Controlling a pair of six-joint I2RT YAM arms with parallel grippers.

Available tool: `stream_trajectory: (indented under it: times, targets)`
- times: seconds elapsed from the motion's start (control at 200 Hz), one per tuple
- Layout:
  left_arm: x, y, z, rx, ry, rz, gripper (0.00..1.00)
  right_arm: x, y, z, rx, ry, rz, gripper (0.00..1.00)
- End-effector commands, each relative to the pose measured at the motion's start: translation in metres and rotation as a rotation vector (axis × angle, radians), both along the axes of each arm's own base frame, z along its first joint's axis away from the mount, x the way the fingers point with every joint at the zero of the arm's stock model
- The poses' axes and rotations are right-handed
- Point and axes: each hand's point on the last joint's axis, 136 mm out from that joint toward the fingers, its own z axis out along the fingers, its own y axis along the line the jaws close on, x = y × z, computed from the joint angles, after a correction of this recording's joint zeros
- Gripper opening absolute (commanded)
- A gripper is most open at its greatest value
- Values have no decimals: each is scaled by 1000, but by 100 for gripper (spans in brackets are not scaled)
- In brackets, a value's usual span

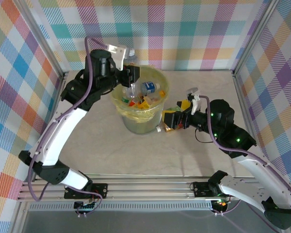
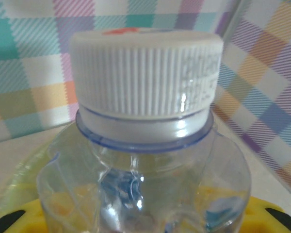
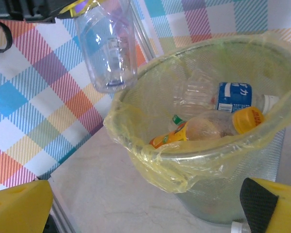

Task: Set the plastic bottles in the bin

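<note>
The left tool [image 1: 134,76] grips 1 clear white-capped bottle [image 2: 145,160] near its top. It hangs at the upper-left rim of the bin [image 3: 199,160], likely for dropping among the bottles [image 3: 218,116] inside. The right tool [image 1: 165,120] gapes empty beside the bin's right wall.

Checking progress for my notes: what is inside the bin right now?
The bin holds a blue-labelled bottle, an orange-capped bottle and an orange-labelled one, partly hidden. Anything beneath them is covered. A clear bottle hangs near the rim in the left gripper.
</note>
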Motion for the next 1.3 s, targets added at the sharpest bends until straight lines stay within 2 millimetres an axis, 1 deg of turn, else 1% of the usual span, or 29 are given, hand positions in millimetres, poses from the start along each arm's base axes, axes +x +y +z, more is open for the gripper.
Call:
stream_trajectory:
  times: [0.0, 0.155, 0.31, 0.415, 0.475, 0.595, 0.69, 0.73, 0.775, 0.87, 1.03, 1.165, 1.295]
  targets:
    - [18, 6, -21, 152, 12, 20, 37, 2, -6, -8, -13, 33, -43, 100]
    - [26, -8, -41, 262, 35, -65, 38, 5, -10, -12, -33, 48, -74, 100]
    - [33, -15, -66, 351, 73, -118, 39, 8, -14, -14, -41, 50, -100, 100]
    - [34, -20, -83, 395, 103, -158, 40, 9, -15, -15, -46, 51, -114, 100]
    - [31, -26, -93, 417, 126, -195, 41, 11, -17, -15, -48, 51, -124, 100]
    - [27, -37, -118, 489, 169, -260, 46, 14, -18, -18, -55, 57, -142, 100]
    - [28, -43, -134, 559, 191, -278, 52, 15, -19, -19, -63, 63, -154, 100]
    - [29, -44, -140, 583, 199, -277, 55, 15, -21, -19, -65, 63, -158, 100]
    - [30, -46, -144, 597, 204, -278, 62, 16, -21, -20, -68, 65, -161, 100]
    - [30, -53, -146, 595, 201, -293, 78, 16, -23, -21, -76, 67, -172, 100]
    - [25, -66, -139, 542, 193, -341, 88, 19, -28, -22, -89, 71, -202, 100]
    - [19, -72, -128, 484, 184, -364, 91, 22, -34, -23, -96, 79, -244, 100]
    - [27, -64, -115, 462, 157, -277, 88, 28, -43, -26, -109, 99, -309, 100]
